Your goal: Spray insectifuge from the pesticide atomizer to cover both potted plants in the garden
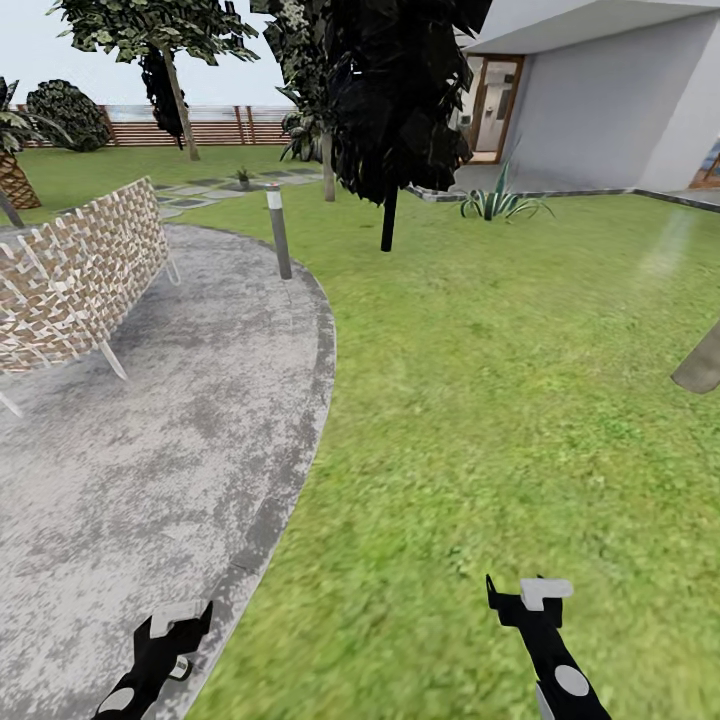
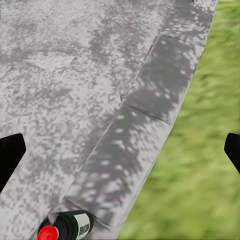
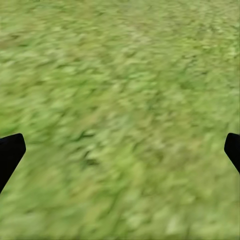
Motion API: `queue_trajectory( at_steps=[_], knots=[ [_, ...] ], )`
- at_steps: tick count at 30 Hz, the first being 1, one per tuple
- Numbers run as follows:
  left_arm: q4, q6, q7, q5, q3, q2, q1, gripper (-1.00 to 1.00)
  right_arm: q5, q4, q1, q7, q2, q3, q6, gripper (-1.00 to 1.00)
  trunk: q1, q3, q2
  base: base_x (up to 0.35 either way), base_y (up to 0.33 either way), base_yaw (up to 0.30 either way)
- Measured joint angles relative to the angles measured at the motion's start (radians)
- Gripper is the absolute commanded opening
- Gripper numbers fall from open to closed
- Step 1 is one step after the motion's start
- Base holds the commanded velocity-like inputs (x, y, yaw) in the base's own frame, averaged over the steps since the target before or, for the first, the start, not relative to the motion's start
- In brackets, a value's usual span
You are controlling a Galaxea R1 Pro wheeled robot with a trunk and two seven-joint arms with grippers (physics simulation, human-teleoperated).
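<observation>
The garden lawn [image 1: 500, 400] takes up the right and far part of the head view, and the grey mottled patio [image 1: 130, 480] curves along the near left, edged by a darker paved border [image 2: 150, 120]. A woven lattice chair [image 1: 70, 270] stands on the patio's far left, a short bollard light [image 1: 278, 230] at its far edge, and dark-leaved trees [image 1: 400, 90] and a house [image 1: 600, 90] lie beyond. A small plant [image 1: 243, 178] is seen far off among the stepping stones, too small to be judged one of the potted plants. The left tool [image 1: 178, 628] hangs low over the patio border and the right tool [image 1: 530, 598] over grass; both are seen with fingers spread wide and nothing between them. A small dark cylinder with a white band and a red end [image 2: 65, 229] is seen in the left wrist view, lying on the patio's paved border; whether it is the pesticide atomizer cannot be told. The search is judged unfinished: the base should be driven slowly, the head kept low, and the tools held clear until the bottle is identified.
</observation>
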Motion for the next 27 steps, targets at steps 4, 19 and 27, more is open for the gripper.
queue_trajectory(
  at_steps=[4,19,27],
  knots=[
    [-0.001,-0.031,0.0,0.0,0.0,0.0,0.0,1.0,0.0,0.0,0.0,0.0,0.0,0.0,0.0,1.0,0.0,0.0,0.0,-0.093,0.025,0.0],
    [-0.008,-0.047,0.001,0.0,0.001,0.0,-0.001,1.0,-0.001,0.0,0.0,-0.001,0.0,0.0,0.0,1.0,0.0,0.0,0.0,-0.24,0.099,0.0],
    [-0.006,-0.054,-0.001,-0.001,-0.001,0.0,0.0,1.0,-0.003,-0.001,0.0,-0.003,0.001,0.0,0.003,1.0,0.023,-0.028,-0.042,-0.006,0.002,0.0]
  ],
)
